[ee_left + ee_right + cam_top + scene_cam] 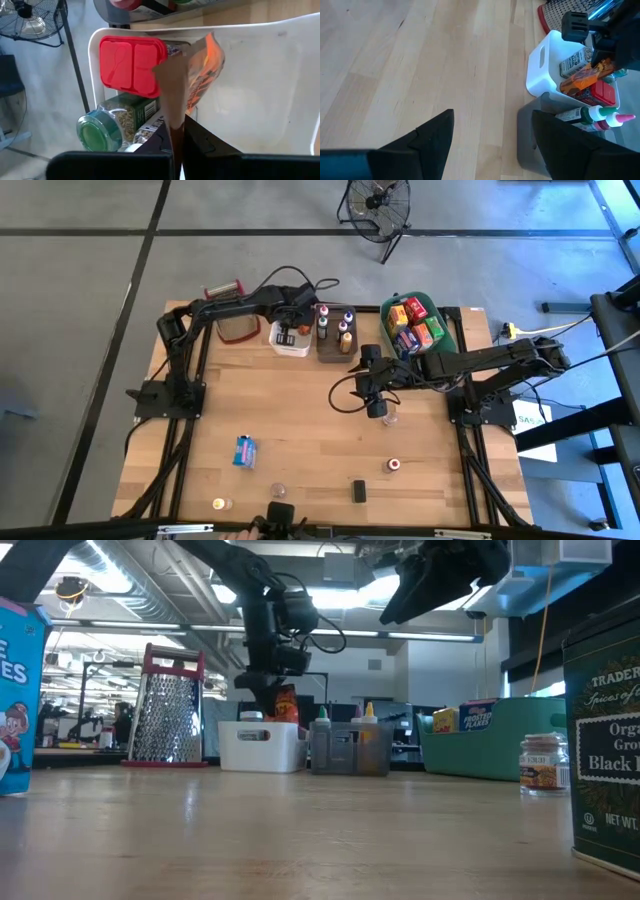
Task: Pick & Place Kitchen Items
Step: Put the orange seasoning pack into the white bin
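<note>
Status: your left claw [176,137] is pinched shut on an orange packet [200,75], holding it over the white bin [291,338] at the table's [300,420] far edge. Directly beneath it inside that bin you've got a red-lidded container [132,65] and a green-capped jar [100,131]. Your right claw [377,402] hangs mid-table, fingers spread, nothing in them; a small jar [390,417] stands just beside it. A blue box [244,450] lies well off toward the near-left.

Packet [200,75] above white bin [291,339]
</note>
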`<state>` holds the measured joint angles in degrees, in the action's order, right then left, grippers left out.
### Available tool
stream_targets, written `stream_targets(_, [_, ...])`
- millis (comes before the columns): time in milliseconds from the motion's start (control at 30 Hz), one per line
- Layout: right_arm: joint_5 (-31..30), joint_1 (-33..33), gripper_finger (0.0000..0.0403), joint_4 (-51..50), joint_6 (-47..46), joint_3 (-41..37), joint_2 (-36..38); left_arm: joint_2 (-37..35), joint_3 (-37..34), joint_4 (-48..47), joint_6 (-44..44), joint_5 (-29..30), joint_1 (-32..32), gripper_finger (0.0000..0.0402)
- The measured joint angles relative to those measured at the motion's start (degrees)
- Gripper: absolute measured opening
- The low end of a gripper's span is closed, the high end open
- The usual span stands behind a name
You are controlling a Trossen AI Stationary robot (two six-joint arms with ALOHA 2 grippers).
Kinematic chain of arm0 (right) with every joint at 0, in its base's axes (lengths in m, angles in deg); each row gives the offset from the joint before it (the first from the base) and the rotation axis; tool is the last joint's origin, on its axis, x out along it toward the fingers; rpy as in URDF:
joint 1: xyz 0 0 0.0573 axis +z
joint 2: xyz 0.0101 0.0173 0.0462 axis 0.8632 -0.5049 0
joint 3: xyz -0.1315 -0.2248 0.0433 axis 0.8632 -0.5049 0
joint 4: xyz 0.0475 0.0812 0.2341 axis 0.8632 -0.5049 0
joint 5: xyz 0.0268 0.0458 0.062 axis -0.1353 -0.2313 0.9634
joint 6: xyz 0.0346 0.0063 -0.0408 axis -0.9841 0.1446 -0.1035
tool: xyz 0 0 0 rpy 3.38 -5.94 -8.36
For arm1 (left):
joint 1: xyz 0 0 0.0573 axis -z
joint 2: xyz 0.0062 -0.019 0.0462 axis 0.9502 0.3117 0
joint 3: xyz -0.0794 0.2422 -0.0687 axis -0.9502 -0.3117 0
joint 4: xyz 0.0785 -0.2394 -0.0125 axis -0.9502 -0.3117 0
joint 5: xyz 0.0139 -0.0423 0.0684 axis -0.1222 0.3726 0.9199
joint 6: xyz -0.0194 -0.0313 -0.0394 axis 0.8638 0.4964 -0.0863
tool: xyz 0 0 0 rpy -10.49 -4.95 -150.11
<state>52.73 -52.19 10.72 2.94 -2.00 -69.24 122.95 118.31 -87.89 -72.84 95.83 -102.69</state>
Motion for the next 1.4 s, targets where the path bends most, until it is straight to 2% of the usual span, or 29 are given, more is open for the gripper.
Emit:
stream_targets(400, [0.4, 0.0, 0.0270, 0.0, 0.0, 0.0, 0.0, 0.0, 0.0, 0.1, -3.3, 2.3, 0.0, 0.0002])
stream_targets(667, [1.7, 0.0, 0.0270, 0.0, 0.0, 0.0, 0.0, 0.0, 0.0, 0.2, -3.6, -2.9, 0.0, 0.0002])
stream_targets(967, [1.7, 0.0, 0.0270, 0.0, 0.0, 0.0, 0.0, 0.3, 0.0, 0.2, -2.5, -3.2, 0.0, 0.0002])
stream_targets(1200, [1.7, 0.0, 0.0270, 0.0, 0.0, 0.0, 0.0, 4.3, 0.0, 0.1, -0.9, 1.7, -0.2, 0.0002])
stream_targets(1400, [1.7, 0.0, 0.0270, -0.2, 0.0, 0.0, 0.0, 4.9, 0.0, 0.4, -1.0, 1.9, 0.1, 0.0007])
